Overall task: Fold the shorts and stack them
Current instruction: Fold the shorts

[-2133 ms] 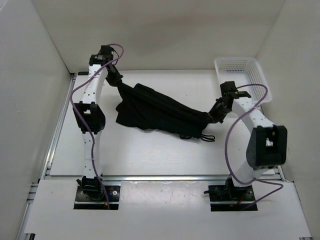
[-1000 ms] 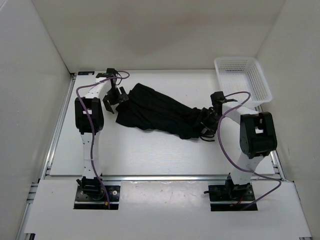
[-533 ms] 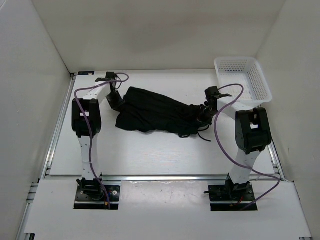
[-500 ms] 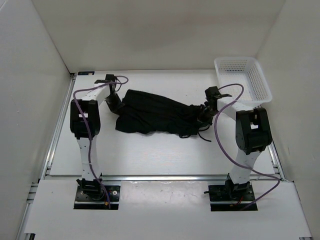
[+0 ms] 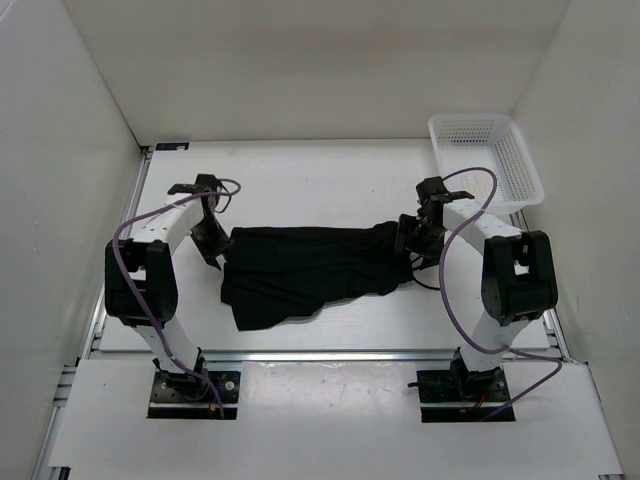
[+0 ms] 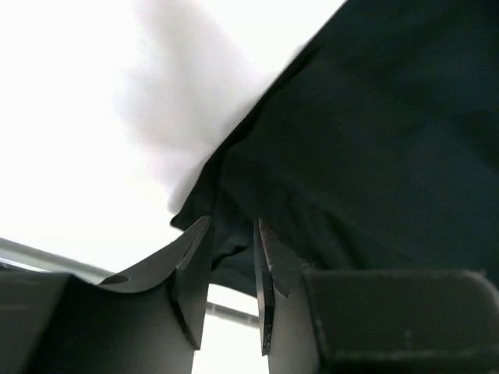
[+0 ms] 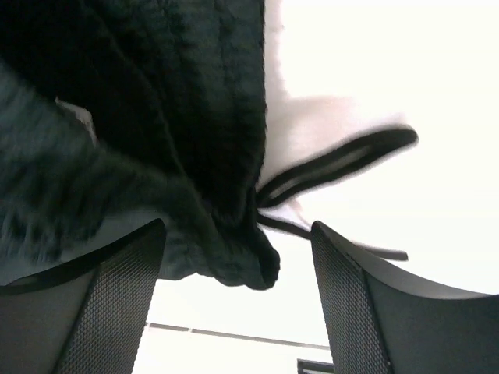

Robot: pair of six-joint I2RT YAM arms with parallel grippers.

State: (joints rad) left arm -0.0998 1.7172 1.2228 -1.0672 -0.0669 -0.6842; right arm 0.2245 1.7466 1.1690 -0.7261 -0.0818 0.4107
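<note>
- Since half a second ago, the shorts have been dragged toward your side of the table. They lay on a slant, and now their far edge runs nearly straight across between the two arms. The left gripper has come nearer with them, while the right gripper has barely shifted.
- You have the cloth lying on the table, waist end to the right and leg end to the left. One leg trails toward the near edge. My reading is that the pull was meant to stretch it out and square it up for a fold.
- Your right gripper's fingers stand wide apart, with the bunched waistband loose between them. The drawstring lies on the table just beside. It grips nothing, which suggests the waist end has been let go where it should lie.
- Your left gripper's fingers stand only a narrow gap apart at the hem of the leg end. Dark cloth shows at that gap, but you cannot tell from the wrist view whether it is pinched or merely lies behind the tips.
- Your white basket sits at the far right corner, well apart from the shorts and out of the way.
- No fold is made yet, judging by how the cloth lies, and the near leg is rumpled.
</note>
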